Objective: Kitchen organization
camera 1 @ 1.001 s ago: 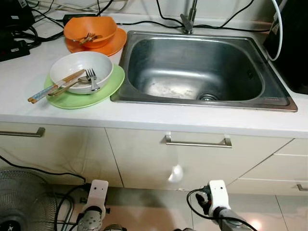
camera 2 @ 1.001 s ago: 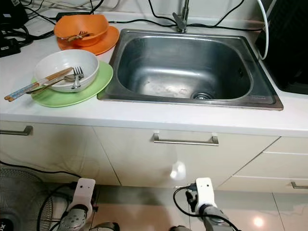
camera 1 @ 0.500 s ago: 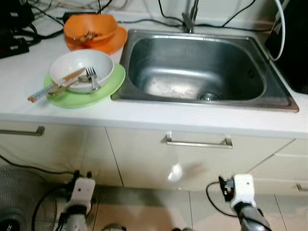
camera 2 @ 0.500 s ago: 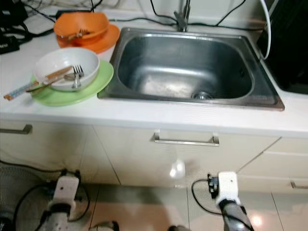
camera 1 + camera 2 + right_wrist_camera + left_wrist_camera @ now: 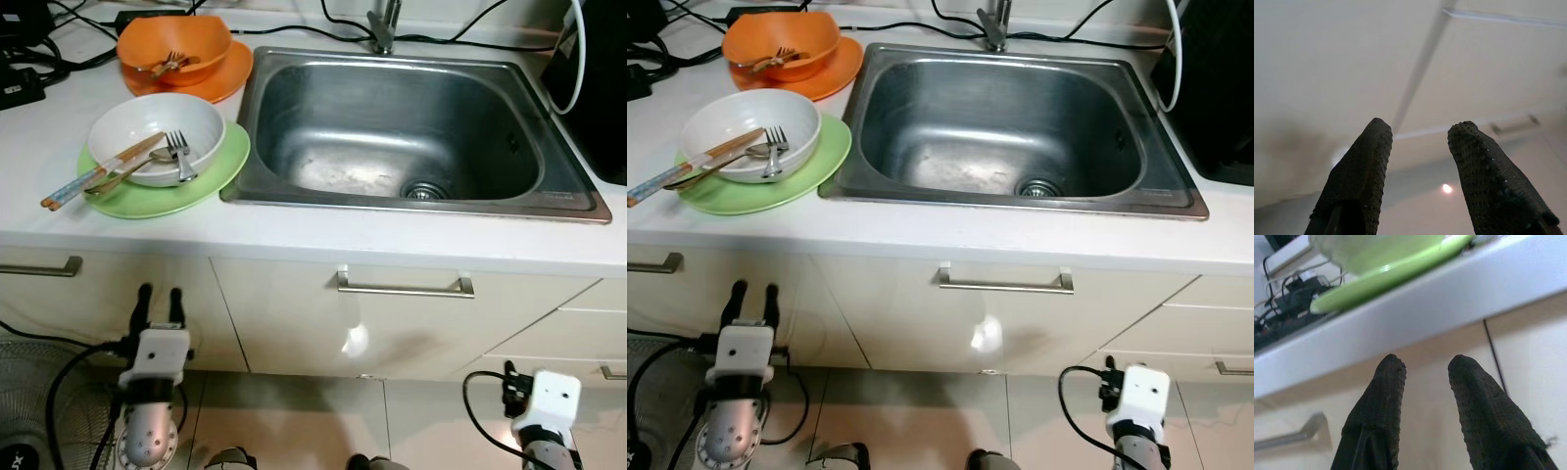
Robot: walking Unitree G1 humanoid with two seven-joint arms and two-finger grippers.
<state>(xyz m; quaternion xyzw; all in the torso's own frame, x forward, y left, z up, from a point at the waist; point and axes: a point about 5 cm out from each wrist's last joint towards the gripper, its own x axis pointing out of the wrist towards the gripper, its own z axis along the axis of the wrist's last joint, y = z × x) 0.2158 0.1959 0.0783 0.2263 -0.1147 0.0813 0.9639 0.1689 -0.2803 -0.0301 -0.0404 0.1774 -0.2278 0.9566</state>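
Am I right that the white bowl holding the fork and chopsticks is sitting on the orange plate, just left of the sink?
Not quite: the white bowl with the fork and chopsticks sits on the green plate, left of the sink. The left eye view shows it; the orange plate carries the orange bowl.

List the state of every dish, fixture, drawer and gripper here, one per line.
Stainless steel sink: empty, dry.
White bowl: upright on green plate, holding fork and chopsticks.
Orange bowl: upright on orange plate.
Cabinet drawer: closed.
Left gripper: open, empty.
Right gripper: open, empty.
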